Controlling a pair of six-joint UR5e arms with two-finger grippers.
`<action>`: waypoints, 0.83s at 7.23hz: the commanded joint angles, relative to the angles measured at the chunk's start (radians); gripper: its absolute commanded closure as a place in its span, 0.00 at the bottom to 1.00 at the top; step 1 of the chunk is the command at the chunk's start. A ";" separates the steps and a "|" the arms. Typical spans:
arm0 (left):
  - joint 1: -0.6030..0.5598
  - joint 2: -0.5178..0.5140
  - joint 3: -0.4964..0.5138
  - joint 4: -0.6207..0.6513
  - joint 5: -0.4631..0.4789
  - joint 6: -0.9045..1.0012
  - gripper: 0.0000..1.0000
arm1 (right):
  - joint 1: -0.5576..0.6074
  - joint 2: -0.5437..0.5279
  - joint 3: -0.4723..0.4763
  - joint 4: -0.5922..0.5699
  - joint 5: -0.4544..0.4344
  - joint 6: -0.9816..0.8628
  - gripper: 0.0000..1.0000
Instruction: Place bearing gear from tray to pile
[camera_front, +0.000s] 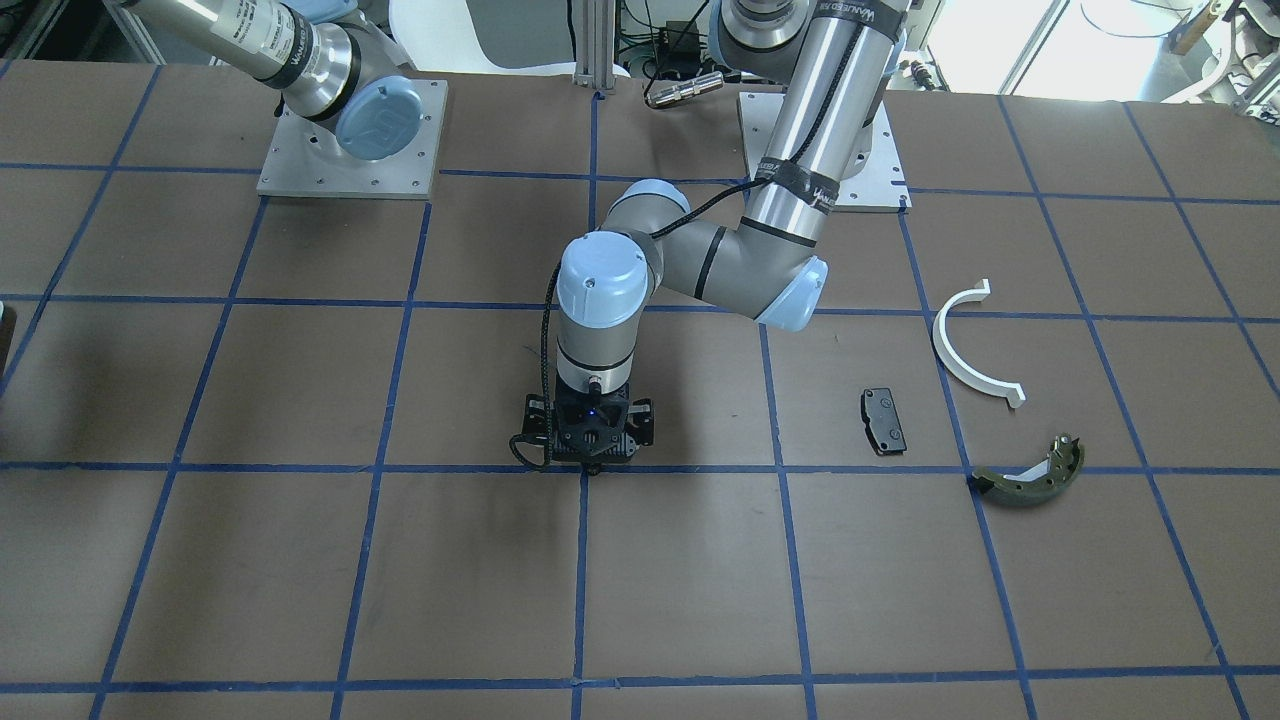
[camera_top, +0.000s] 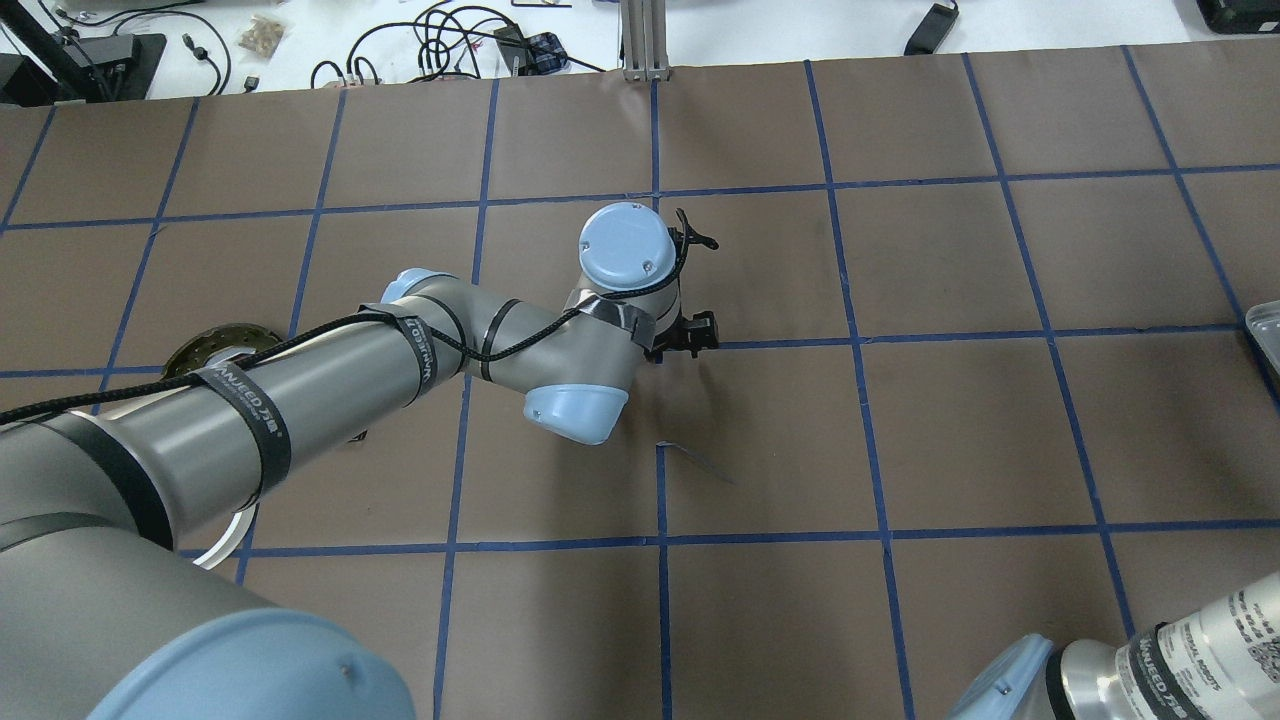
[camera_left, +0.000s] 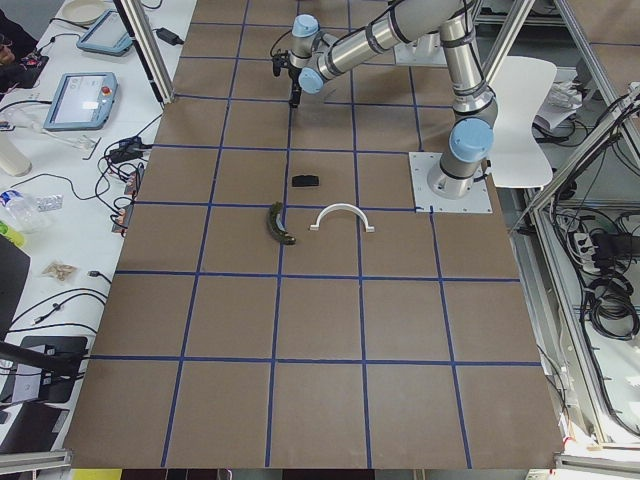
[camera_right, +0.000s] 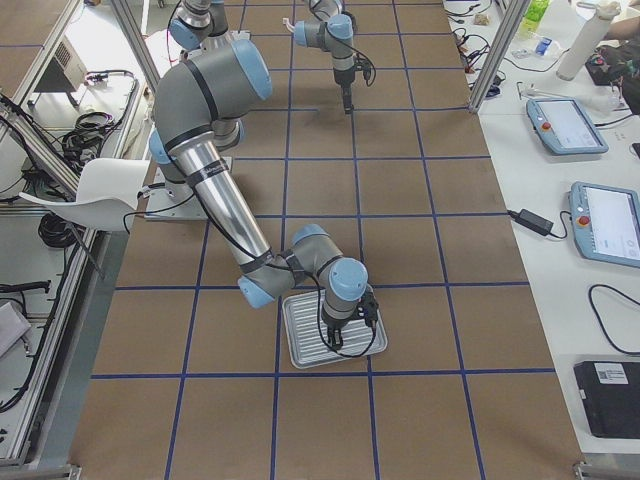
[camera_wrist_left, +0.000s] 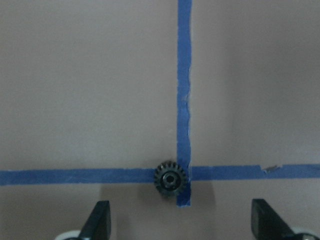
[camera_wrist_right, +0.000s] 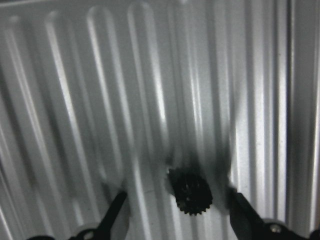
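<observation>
Evidently, the left pincer is held apart over a small black toothed gear — the right pincer likewise over a second gear in a ribbed metal tray.

I'm standing in a robotics lab, not a home or a shop. Two industrial arms, the left arm and the right arm, are each bolted through a metal base plate onto a tabletop papered brown and gridded with blue tape. Teach pendants lie on a white side bench among loose cables. Aluminium framing stands beside the tabletop, and a brake shoe lies on it.
</observation>
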 joint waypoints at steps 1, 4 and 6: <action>0.000 -0.002 0.007 0.008 0.002 0.017 0.14 | -0.001 0.006 -0.001 0.001 0.004 0.010 0.87; 0.005 0.001 0.001 0.010 0.002 0.028 0.33 | -0.001 0.001 -0.014 0.006 0.013 0.012 1.00; 0.023 0.003 0.007 0.008 0.003 0.051 0.31 | 0.003 -0.044 -0.014 0.019 0.007 0.012 1.00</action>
